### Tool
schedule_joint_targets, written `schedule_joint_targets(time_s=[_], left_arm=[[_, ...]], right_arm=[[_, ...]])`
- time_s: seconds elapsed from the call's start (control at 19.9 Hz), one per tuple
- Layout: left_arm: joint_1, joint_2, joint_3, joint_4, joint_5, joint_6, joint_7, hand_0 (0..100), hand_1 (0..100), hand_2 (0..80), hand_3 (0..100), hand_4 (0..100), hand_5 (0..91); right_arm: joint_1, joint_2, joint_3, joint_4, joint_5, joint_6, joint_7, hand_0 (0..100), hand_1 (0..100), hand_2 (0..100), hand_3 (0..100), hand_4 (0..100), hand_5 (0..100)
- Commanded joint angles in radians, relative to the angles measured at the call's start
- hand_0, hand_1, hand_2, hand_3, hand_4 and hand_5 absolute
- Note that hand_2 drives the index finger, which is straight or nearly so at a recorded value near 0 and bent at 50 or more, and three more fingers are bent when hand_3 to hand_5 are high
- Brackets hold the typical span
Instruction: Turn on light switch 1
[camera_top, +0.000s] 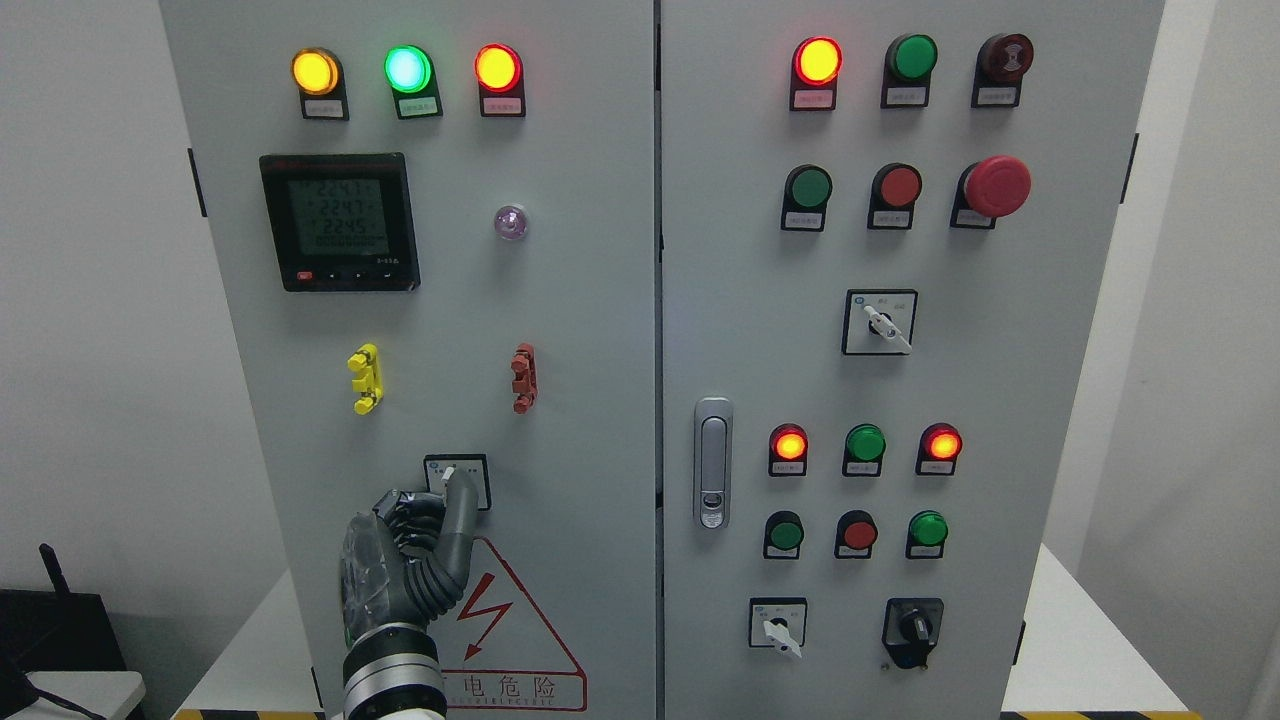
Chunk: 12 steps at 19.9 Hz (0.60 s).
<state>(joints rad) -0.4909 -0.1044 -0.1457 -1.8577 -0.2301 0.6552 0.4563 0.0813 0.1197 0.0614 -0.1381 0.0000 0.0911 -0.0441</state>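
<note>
Switch 1 (457, 481) on the cabinet door (560, 300) is being touched by the left hand (405, 565), 1 finger extended, others curled, gripping nothing.

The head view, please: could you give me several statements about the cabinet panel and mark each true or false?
1. The left hand has a finger at the selector switch below the yellow handle. True.
2. The right hand is pressing the emergency stop. False: no right hand is in view.
3. All three lamps above the meter are lit. True.
4. The door latch is on the left door. False: it is on the right door.
</note>
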Motion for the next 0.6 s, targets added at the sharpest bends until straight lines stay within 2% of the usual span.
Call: schedule_joint_targets(time_s=[0.0,0.55], left_arm=[[0.000,0.000,0.000,0.000,0.000,0.000,0.001,45,35,57.9,75,76,72.7],[0.000,0.000,-0.005,0.000,0.002,0.001,-0.001,47,33,58.7,76,76,73.0]], right_arm=[[0.000,0.000,0.000,0.000,-0.017,-0.001,0.000,12,39,0,0,0,0],[0.000,0.000,0.000,0.000,-0.017,-0.001,0.000,12,39,0,0,0,0]])
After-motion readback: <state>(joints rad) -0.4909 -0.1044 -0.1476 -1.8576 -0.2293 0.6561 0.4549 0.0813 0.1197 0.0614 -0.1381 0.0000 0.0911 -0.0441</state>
